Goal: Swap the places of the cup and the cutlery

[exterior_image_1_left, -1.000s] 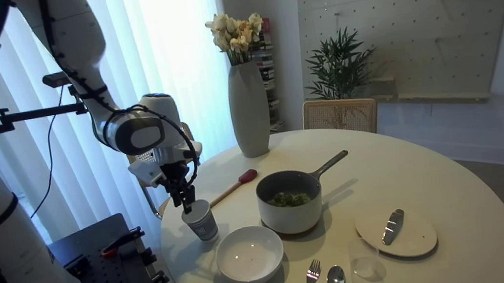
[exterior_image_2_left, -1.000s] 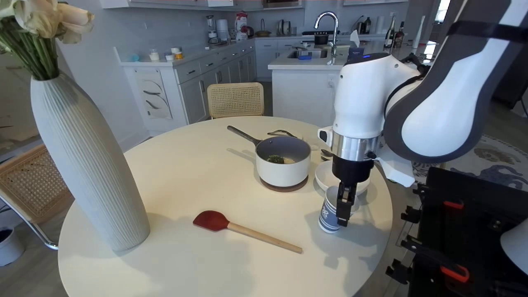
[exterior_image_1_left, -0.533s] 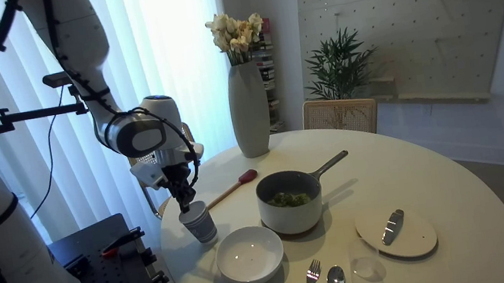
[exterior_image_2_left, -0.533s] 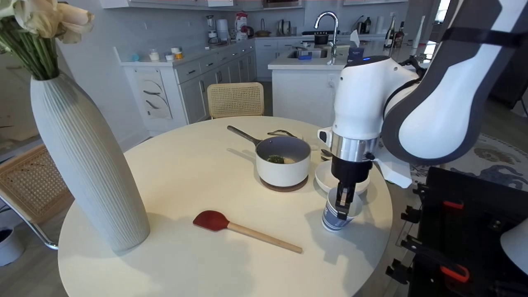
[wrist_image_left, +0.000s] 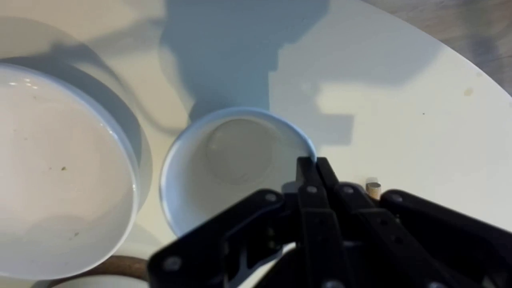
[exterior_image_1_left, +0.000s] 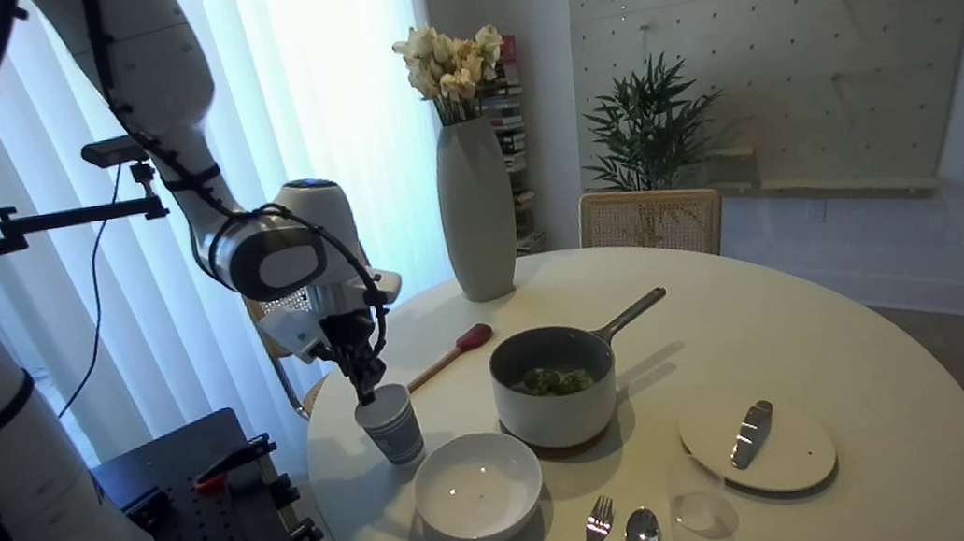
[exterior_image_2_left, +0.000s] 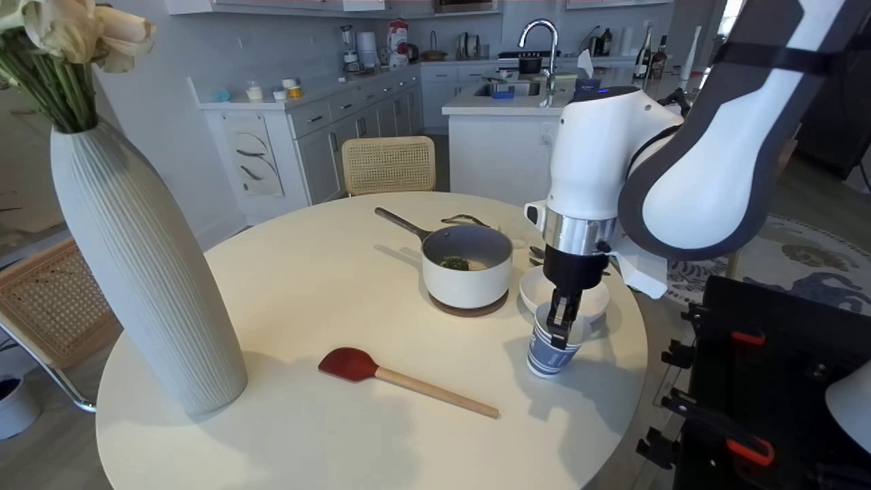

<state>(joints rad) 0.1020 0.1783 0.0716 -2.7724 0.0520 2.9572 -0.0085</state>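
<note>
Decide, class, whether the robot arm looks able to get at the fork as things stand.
Probably not yet: the gripper is shut on the rim of the cup, and the bowl stands between cup and fork, though the fork itself looks uncovered.

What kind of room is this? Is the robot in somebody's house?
Probably, yes: it looks like a home's eating area beside an open kitchen. You can tell from the big round table, the white cupboards and the shiny curved tap.
</note>
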